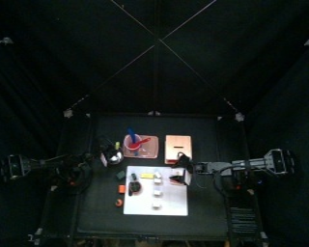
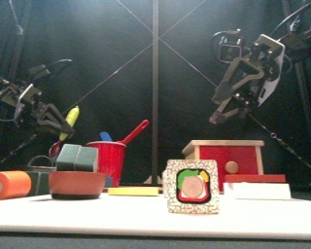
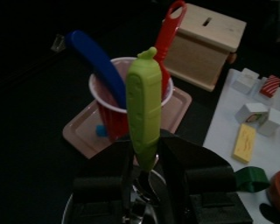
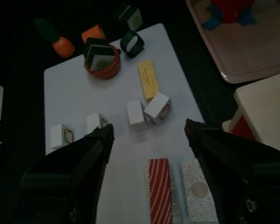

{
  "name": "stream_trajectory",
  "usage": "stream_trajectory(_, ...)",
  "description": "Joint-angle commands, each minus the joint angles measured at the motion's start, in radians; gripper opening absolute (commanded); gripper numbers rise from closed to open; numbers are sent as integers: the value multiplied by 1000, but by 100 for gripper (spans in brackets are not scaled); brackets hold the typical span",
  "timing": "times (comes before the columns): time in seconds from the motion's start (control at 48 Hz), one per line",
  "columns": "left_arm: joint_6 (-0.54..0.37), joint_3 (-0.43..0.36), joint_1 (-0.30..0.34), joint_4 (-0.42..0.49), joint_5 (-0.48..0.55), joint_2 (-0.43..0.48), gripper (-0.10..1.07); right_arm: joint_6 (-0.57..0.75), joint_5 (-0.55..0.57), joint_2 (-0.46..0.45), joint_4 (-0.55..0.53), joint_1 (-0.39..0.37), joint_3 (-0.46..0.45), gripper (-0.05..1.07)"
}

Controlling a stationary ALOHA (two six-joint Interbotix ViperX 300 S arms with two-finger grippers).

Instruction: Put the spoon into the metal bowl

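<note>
Plainly the spoon (image 3: 143, 105) is off the table: the left hand (image 3: 143, 166) is clamped on it, and its yellow-green handle stands up from the jaws, across the hand's own line. In the front view it tilts upward, high over the left side of the table. Beyond its tip stands the red cup (image 3: 113, 112) on the pinkish tray (image 3: 84, 136), with a blue utensil (image 3: 94, 59) and a red utensil (image 3: 168, 35) leaning out of it.

The metal bowl is harder. I cannot pick it out with certainty in any view. A dull grey shape (image 2: 44, 173), low between the orange roll (image 2: 9, 185) and the red-brown dish (image 2: 78, 183) in the front view, may be it. If so, it lies right below the left hand, so the spoon would only have to travel downward. The head, below the jaws, would best go in first, with the long axis tipped down toward the rim.

The right hand (image 4: 146, 149) hangs over the white mat (image 4: 108, 96) with its jaws well apart, holding nothing. The left arm is the nearer one by far, and it already has the spoon
</note>
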Motion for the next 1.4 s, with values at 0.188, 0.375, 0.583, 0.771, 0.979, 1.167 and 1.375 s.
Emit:
stream_trajectory(0.188, 2, 2, 5, -6, 104, 0, 47, 2, -9, -6, 5, 0, -32, 96)
stream_trajectory(0.375, 0, 2, 5, -6, 166, 0, 47, 0, -9, -3, 5, -2, -38, 96)
stream_trajectory(0.583, 0, 0, 2, -5, 212, 0, 48, 2, -8, 11, 6, -2, -48, 96)
stream_trajectory(0.771, 2, -5, 2, -5, 229, 0, 48, 0, -3, 20, 6, -2, -57, 96)
stream_trajectory(0.979, 0, -8, 6, -6, 230, -3, 58, 2, -2, 29, 6, 0, -61, 96)
stream_trajectory(1.167, 0, -8, 6, -6, 230, -18, 75, 2, 0, 32, 8, 2, -64, 96)
stream_trajectory(1.375, 2, -14, 8, -3, 227, -64, 81, 2, 0, 32, 6, 2, -63, 96)
